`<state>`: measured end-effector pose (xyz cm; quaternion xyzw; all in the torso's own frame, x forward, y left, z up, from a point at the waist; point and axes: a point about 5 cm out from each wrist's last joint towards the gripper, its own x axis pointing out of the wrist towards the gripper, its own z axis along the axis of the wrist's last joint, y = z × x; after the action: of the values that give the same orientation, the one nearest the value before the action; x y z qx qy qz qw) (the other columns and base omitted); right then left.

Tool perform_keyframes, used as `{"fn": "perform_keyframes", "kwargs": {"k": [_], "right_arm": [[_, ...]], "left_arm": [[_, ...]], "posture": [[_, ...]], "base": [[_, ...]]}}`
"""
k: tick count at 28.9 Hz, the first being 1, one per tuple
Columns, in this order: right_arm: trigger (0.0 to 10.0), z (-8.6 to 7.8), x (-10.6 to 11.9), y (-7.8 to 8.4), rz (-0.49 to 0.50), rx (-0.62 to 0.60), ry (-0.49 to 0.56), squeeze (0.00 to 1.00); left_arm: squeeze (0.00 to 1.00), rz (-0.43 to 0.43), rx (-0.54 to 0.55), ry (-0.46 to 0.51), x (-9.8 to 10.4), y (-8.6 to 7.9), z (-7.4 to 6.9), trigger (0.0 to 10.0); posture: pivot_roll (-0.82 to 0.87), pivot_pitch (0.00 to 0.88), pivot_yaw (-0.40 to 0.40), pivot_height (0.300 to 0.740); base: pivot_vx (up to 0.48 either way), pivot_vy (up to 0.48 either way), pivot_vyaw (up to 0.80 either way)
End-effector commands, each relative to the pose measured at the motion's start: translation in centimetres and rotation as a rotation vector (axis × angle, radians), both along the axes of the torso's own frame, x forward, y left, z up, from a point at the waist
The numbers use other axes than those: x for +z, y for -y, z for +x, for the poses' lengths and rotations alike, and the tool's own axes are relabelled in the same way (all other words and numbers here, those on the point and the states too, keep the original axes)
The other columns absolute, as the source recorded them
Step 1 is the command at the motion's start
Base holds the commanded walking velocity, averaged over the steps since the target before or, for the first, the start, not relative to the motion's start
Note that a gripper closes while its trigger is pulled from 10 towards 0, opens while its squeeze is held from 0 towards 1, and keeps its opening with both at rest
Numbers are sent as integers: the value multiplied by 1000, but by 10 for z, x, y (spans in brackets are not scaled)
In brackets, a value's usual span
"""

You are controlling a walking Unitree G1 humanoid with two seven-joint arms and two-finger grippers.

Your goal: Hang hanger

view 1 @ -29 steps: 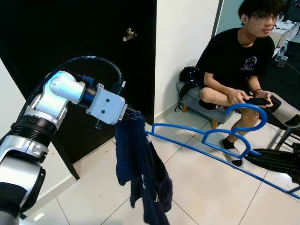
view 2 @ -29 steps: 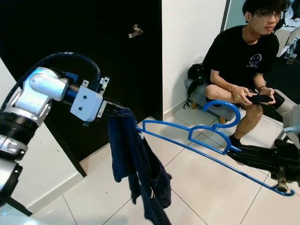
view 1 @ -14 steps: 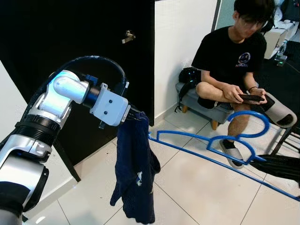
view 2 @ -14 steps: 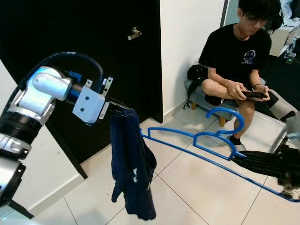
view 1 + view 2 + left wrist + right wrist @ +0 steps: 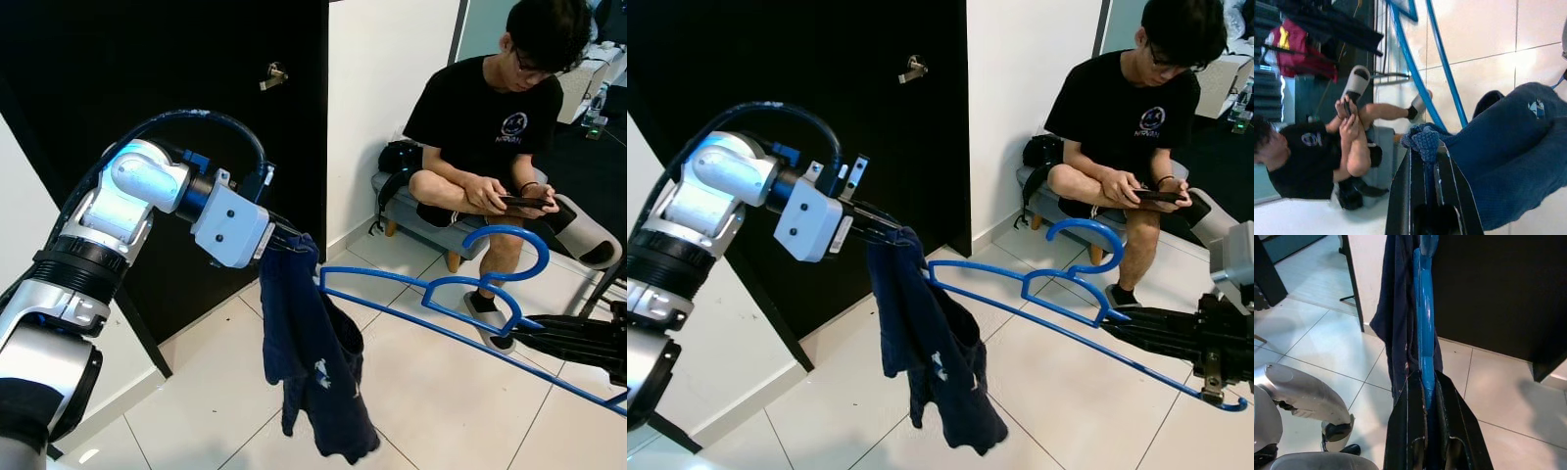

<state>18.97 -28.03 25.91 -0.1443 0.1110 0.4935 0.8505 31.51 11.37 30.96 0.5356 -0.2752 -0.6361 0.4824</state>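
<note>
A dark blue garment (image 5: 313,362) hangs from my left gripper (image 5: 285,241), which is shut on its collar at chest height in front of the black door. A blue plastic hanger (image 5: 460,291) lies nearly level to the right, with its hook upward. Its left end is tucked into the garment's top. My right gripper (image 5: 1114,319) is shut on the hanger's upper bar near the hook. In the left wrist view the black fingers (image 5: 1415,166) pinch the knitted collar (image 5: 1422,139). In the right wrist view the hanger (image 5: 1424,308) runs straight out from between the fingers (image 5: 1405,406) into the garment (image 5: 1398,323).
A person (image 5: 490,127) sits on a grey stool (image 5: 411,211) at the back right, holding a phone, one foot on the tiled floor (image 5: 441,401). A black door (image 5: 147,69) with a metal handle (image 5: 272,74) stands behind the garment, beside a white wall (image 5: 382,69).
The garment's lower part has swung to the right and bunched. The hanger's hook end has stayed at about the same height. Both grippers keep their hold.
</note>
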Motion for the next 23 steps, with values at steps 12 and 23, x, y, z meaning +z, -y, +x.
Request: {"fn": "perform_keyframes", "kwargs": {"k": [12,23], "right_arm": [[10000,-1,-16,-17,12,64,-51,0],[10000,4,-35,-49,54,202,-117,0]], "left_arm": [[0,10,-127,39,9,17,-15,10000],[0,58,-195,58,5,24,-22,10000]], "posture": [[-45,0,75,740],[-34,0,72,740]], "base": [[0,0,0],[0,0,0]]}}
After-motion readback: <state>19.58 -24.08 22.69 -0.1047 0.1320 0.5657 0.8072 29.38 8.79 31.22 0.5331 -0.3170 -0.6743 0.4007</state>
